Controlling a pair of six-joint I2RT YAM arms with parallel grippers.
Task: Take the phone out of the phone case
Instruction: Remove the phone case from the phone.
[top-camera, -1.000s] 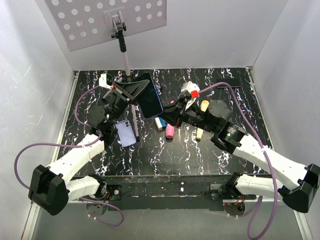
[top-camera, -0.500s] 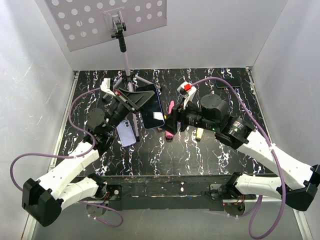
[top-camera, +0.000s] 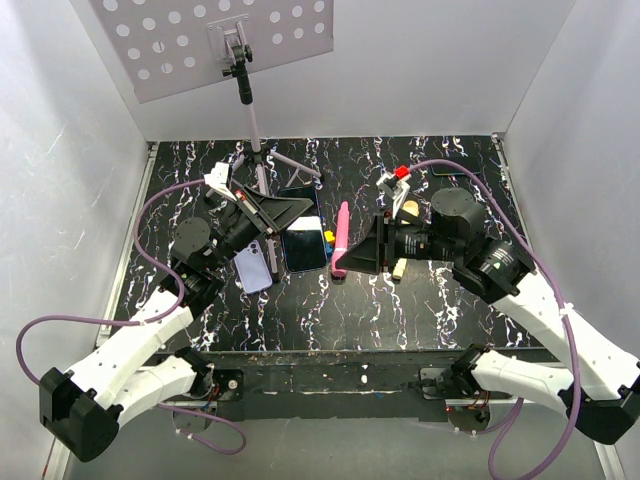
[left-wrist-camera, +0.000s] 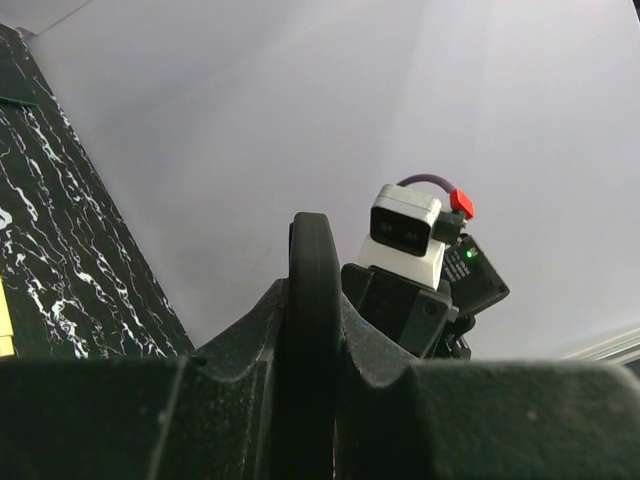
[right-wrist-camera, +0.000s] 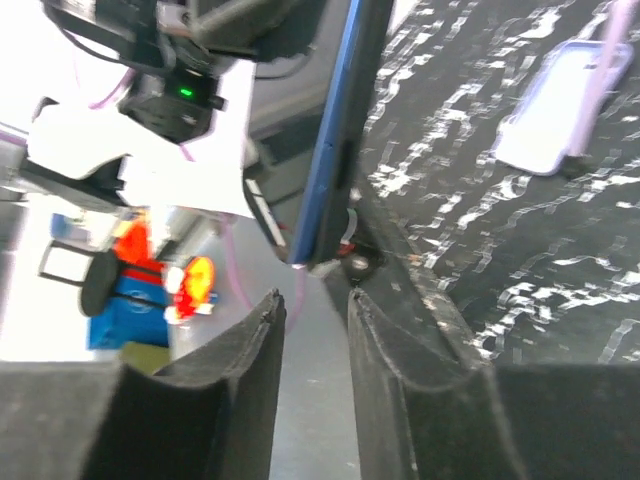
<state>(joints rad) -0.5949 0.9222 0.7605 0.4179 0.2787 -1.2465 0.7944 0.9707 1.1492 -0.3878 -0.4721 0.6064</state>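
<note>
Left pincer (top-camera: 298, 208) clamps the phone (left-wrist-camera: 312, 300), edge-on in its wrist view.

White walls (top-camera: 60, 150) close three sides of the black, white-veined surface (top-camera: 400, 310). Beyond the left claw (top-camera: 295, 208), a perforated white panel (top-camera: 180, 40) is mounted on a thin tripod stand (top-camera: 255, 125).

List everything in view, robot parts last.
phone: 1, black screen with blue edge, held by the left tool at table centre
phone case: 1, pale lavender, lying on the table left of the phone
slim object: 1, pink, just right of the phone
small piece: 1, blue and yellow, between phone and slim object
cream piece: 1, by the right arm
tripod stand: 1, pale pole, table's back
perforated board: 1, white, on the tripod stand
table: 1, black marbled
left tool: shut on the phone
right tool: open, near the phone's edge
</note>
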